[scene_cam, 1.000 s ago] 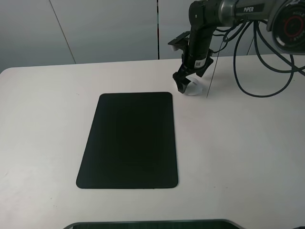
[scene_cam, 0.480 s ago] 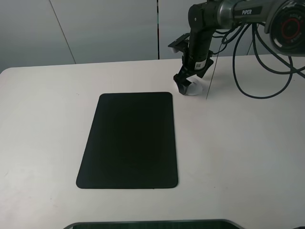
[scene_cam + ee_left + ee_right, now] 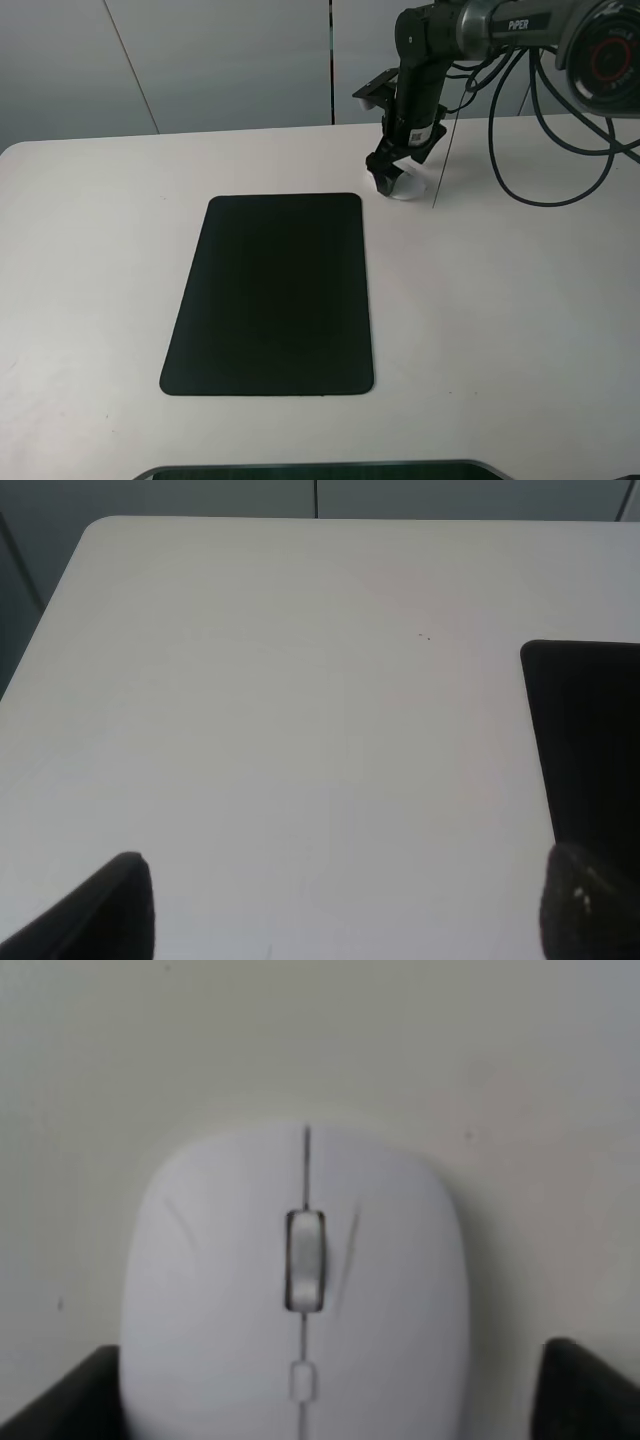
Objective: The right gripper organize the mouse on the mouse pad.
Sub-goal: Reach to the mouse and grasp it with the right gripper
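Right gripper (image 3: 390,185): low over mouse (image 3: 300,1290), jaws spread either side, unclamped, with a gap showing on one flank. Mouse on counter (image 3: 500,320), just off pad (image 3: 270,295) far-right corner, not touching. Straddling its long sides — likely for a stable side pinch before carrying onto pad.

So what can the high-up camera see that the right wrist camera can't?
Only the high camera shows the black mouse pad and the right arm with its cables. Only the right wrist camera shows the scroll wheel up close. Both show the white mouse lying on the table, with the right gripper down at it.
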### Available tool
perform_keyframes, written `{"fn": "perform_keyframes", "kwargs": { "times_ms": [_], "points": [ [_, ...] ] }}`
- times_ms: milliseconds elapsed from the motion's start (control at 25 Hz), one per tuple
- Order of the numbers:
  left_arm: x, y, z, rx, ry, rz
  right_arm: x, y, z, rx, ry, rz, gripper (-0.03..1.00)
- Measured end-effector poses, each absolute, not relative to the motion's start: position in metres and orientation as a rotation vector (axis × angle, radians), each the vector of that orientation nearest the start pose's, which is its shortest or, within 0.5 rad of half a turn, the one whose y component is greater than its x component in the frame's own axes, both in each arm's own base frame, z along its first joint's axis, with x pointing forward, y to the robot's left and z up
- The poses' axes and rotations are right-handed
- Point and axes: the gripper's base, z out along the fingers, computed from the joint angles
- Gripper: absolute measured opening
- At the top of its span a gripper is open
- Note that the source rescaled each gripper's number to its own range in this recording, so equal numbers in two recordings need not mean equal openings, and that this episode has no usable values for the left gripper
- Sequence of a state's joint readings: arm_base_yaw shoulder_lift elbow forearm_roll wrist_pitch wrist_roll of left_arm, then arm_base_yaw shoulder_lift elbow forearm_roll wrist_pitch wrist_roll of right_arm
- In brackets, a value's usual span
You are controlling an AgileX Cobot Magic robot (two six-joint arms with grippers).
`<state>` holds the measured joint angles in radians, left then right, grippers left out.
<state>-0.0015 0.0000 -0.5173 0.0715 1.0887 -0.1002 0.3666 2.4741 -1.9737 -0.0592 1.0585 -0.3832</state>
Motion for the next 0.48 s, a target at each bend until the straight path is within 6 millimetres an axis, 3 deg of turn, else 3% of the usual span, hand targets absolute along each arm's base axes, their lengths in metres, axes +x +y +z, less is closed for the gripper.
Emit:
{"fn": "perform_keyframes", "kwargs": {
  "times_ms": [80, 480],
  "points": [
    [-0.0082, 0.0058, 0.2800, -0.106, 2.050, 0.022, 0.4617, 0.1722, 0.0965, -1.160, 2.817, -0.082, 0.00],
    [-0.0082, 0.0058, 0.2800, -0.106, 2.050, 0.022, 0.4596, 0.1713, 0.0973, -1.227, 2.821, -0.086, 0.03]
  ]
}}
